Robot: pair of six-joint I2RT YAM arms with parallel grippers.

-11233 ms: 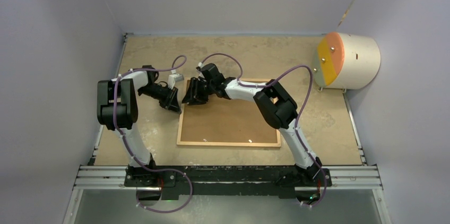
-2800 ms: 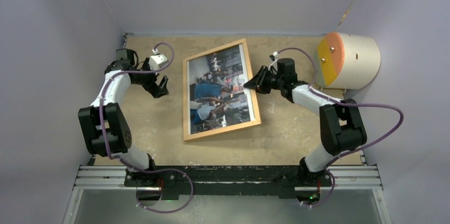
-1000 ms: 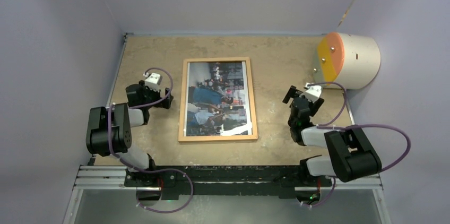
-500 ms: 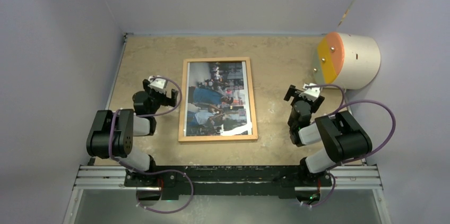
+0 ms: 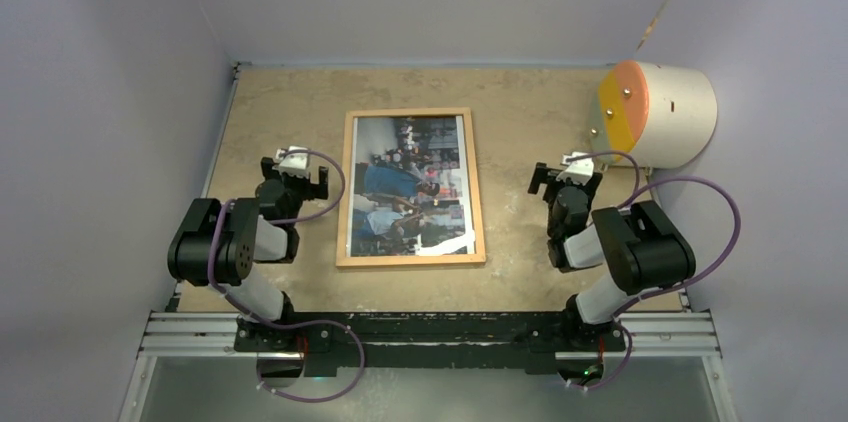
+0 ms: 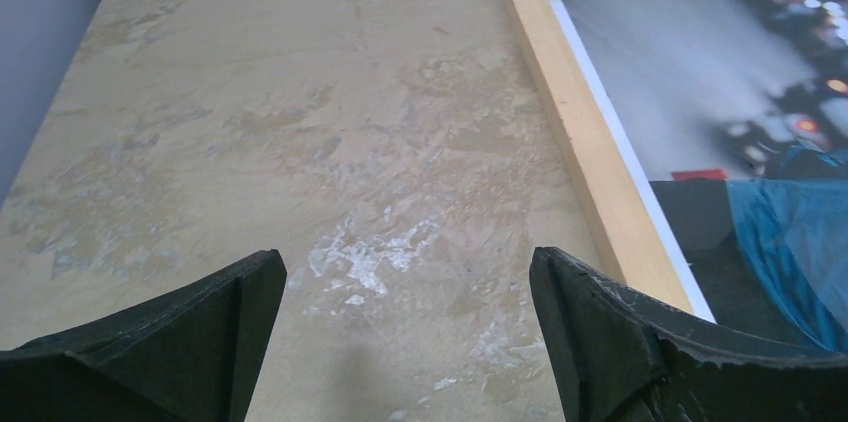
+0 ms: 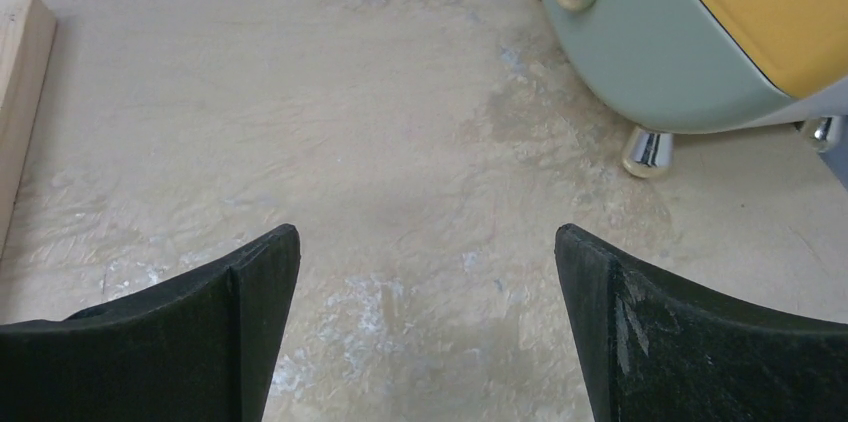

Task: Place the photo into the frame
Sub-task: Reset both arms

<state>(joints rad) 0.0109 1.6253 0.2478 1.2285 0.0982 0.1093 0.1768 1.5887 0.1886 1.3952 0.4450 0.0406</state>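
Note:
The light-wood frame (image 5: 410,260) lies flat at the middle of the table, face up, long side running away from me. The photo (image 5: 410,187) of people in blue, white and dark tones fills it. In the left wrist view the frame's strip (image 6: 585,132) and the photo (image 6: 740,122) show at the right. My left gripper (image 5: 294,170) rests left of the frame, open, nothing between its fingers (image 6: 600,342). My right gripper (image 5: 566,178) sits right of the frame, open and empty too; the right wrist view shows a frame corner (image 7: 20,62) at its left edge.
A cream cylindrical box with an orange and grey-green face (image 5: 655,114) on small chrome feet (image 7: 645,150) stands at the back right, just beyond the right gripper. Grey walls enclose the table on three sides. Both arms are folded back near their bases.
The right arm has folded back closer to its base. The left gripper shifted slightly left, the right one slightly up. The frame with the photo has stayed put.

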